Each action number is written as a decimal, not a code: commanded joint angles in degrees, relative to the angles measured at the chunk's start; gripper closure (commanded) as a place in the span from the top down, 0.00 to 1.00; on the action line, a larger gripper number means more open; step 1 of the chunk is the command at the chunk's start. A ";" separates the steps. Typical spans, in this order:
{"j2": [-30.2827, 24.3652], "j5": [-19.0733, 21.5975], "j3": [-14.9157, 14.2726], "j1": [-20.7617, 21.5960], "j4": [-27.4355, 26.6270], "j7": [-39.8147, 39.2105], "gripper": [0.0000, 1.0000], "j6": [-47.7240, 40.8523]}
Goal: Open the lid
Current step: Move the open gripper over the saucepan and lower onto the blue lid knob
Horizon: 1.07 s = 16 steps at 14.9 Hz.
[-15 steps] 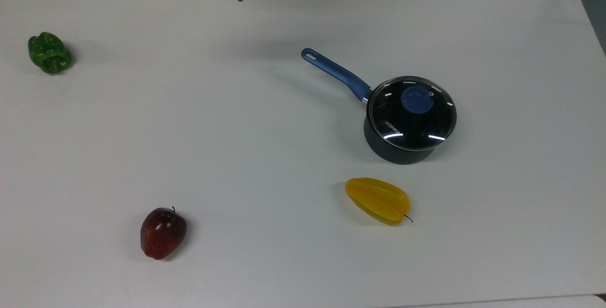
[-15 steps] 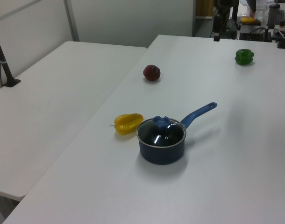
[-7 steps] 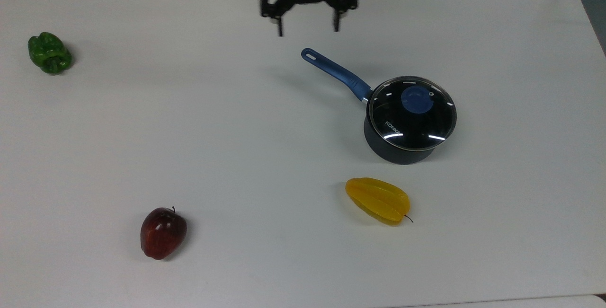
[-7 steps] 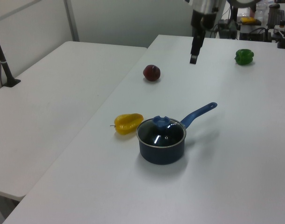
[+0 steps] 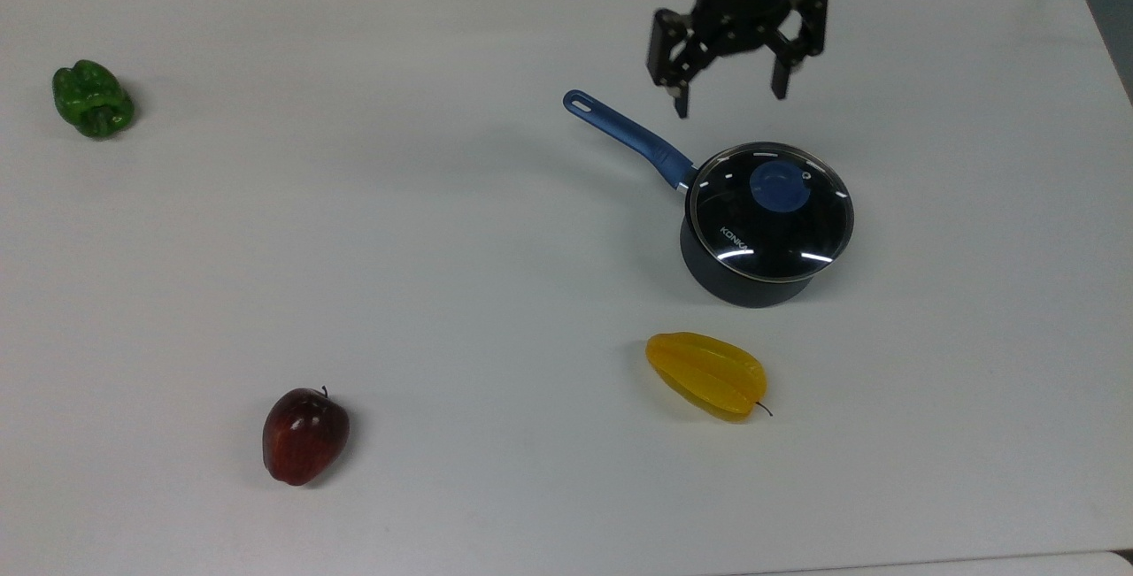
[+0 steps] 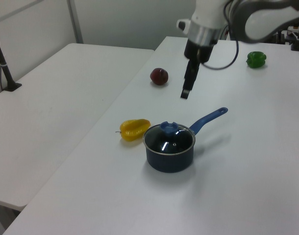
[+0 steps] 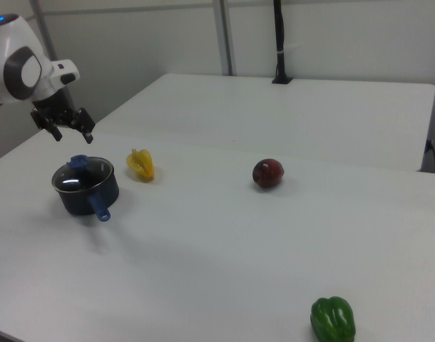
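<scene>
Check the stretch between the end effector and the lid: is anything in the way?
Nothing. In the top view the open end effector hangs above the lid, with bare table between; the pot handle lies just off to the top view's left.

One word can be read: "KONKA", in small white capitals on the clear glass of the lid, which sits on the dark saucepan. In the top view the lettering lies near the lid's metal rim on the top view's left, below and left of the blue knob, and it runs at a slant along the rim's curve. In the left view and the right view no lettering on the lid can be made out.
</scene>
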 commanded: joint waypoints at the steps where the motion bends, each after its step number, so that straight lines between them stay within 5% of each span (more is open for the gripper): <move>1: 3.97 -0.17 -0.75 2.76 0.64 2.52 1.00 6.20; 13: 10.14 -3.86 -0.84 4.88 0.64 7.79 1.00 12.89; 16: 10.22 -6.15 -0.84 5.05 0.64 8.68 0.93 12.89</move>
